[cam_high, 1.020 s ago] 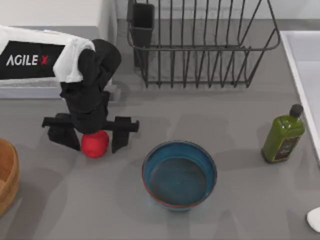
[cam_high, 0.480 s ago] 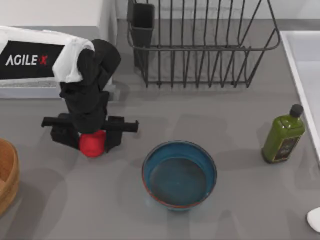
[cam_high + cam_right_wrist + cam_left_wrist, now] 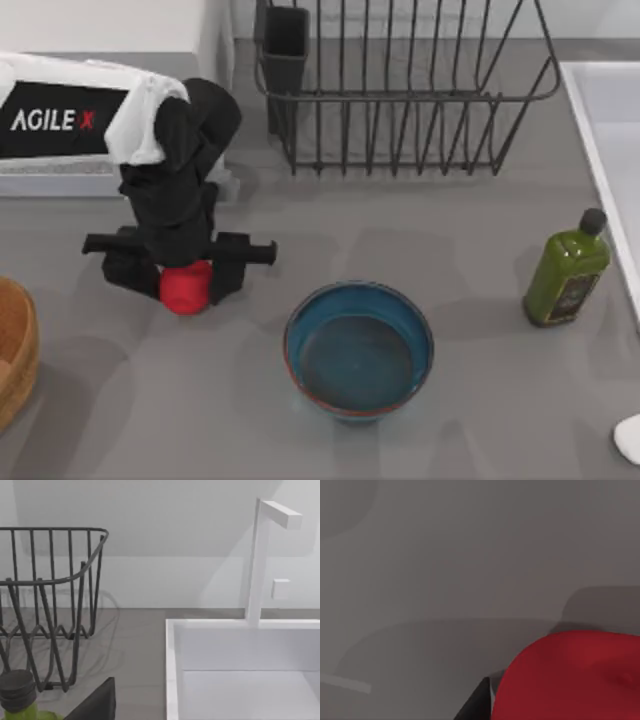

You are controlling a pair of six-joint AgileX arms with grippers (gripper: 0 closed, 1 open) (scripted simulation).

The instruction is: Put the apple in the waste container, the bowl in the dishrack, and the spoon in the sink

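Your left gripper [image 3: 186, 268] is closed around the apple [image 3: 187, 287] on the table, left of the bowl [image 3: 359, 349]. Expect a light, rigid, smooth-skinned fruit; grip across its widest part.

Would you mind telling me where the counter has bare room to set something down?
Bare grey counter lies between the dishrack and the bowl, and between the bowl and the oil bottle. It is crowded on the left, where the left gripper closes on the apple near the waste container.
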